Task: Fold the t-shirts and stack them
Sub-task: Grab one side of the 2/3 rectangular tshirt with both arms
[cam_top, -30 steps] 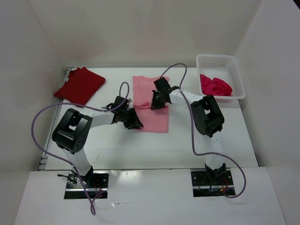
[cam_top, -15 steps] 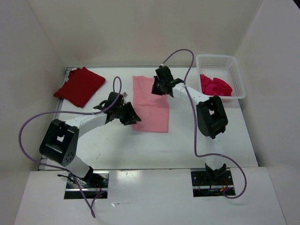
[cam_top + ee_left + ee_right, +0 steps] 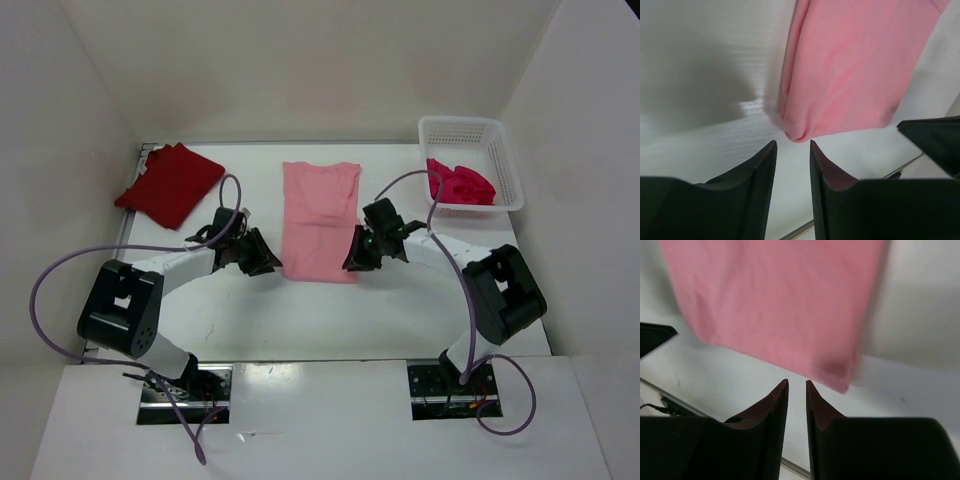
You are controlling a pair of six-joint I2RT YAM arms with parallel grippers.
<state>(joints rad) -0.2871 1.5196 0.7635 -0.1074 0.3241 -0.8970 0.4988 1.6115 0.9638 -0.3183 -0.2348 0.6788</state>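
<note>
Nearest me, my left gripper sits just short of the near-left corner of the pink shirt, jaws slightly apart, nothing between them. My right gripper mirrors it at the near-right corner, with a narrow gap and empty too. The risk: I pinch only the top layer, or one side misses, and the fold lifts skewed. Farther back, the dark red shirt lies folded far left, and the crimson shirt is bunched in the basket.

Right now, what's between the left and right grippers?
The light pink t-shirt, lying flat; the left gripper and right gripper flank its near end. The top view shows it.
</note>
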